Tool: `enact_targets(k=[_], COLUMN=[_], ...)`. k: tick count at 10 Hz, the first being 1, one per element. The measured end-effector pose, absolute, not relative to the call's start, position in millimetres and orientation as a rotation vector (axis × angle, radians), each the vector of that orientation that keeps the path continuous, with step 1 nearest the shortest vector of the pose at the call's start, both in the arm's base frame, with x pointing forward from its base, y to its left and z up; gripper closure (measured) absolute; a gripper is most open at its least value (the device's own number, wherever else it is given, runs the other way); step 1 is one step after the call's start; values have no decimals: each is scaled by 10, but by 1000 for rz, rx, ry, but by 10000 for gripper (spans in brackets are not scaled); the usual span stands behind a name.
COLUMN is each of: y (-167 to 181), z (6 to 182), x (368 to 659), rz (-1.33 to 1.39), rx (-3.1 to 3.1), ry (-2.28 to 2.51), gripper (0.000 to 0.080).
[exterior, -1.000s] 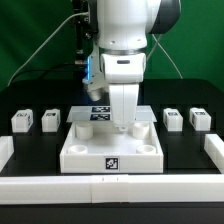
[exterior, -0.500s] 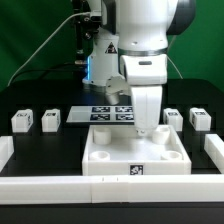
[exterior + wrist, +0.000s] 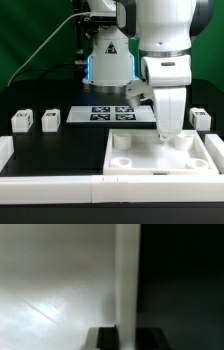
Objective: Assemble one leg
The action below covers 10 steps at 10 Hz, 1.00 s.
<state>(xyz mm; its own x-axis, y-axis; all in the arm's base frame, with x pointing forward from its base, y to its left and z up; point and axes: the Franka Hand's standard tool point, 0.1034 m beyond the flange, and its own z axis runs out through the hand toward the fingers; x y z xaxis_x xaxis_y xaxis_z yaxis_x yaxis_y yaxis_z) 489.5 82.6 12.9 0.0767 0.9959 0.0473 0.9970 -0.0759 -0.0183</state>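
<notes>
My gripper [image 3: 170, 131] is shut on the far rim of the large white square panel [image 3: 150, 162], which lies flat at the exterior view's right with its round corner sockets facing up. In the wrist view the panel's thin rim [image 3: 126, 280] runs between my dark fingers [image 3: 104, 338], with white panel on one side and black table on the other. Two legs [image 3: 22, 121] [image 3: 50, 119], small white tagged posts, stand at the exterior view's left. One more leg [image 3: 200, 118] stands at the right, behind the panel. A fourth is hidden by my arm.
The marker board [image 3: 110, 112] lies flat at the middle back. A low white rail [image 3: 60, 185] runs along the table's front, with short side pieces at the left [image 3: 5, 150] and right [image 3: 215, 146]. The panel sits close to the right corner of this rail.
My gripper and the panel it holds have slid steadily toward the exterior view's right, from the middle to the right front corner. The legs have not moved.
</notes>
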Motion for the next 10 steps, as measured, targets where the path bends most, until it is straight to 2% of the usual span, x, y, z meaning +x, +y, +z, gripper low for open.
enact_targets(k=[6,7,8,9,10], y=[885,884,881,881,881], z=[133,130,130,129,129], x=[4923,4920,4919,4919,4919], rz=[-50,-49,-47,-47,-47], rx=[-2257,-2258,-2259,-2259,-2260], ry=[-2118,-2116,-2115,-2115,-2114], gripper=[736,657,657,524,524])
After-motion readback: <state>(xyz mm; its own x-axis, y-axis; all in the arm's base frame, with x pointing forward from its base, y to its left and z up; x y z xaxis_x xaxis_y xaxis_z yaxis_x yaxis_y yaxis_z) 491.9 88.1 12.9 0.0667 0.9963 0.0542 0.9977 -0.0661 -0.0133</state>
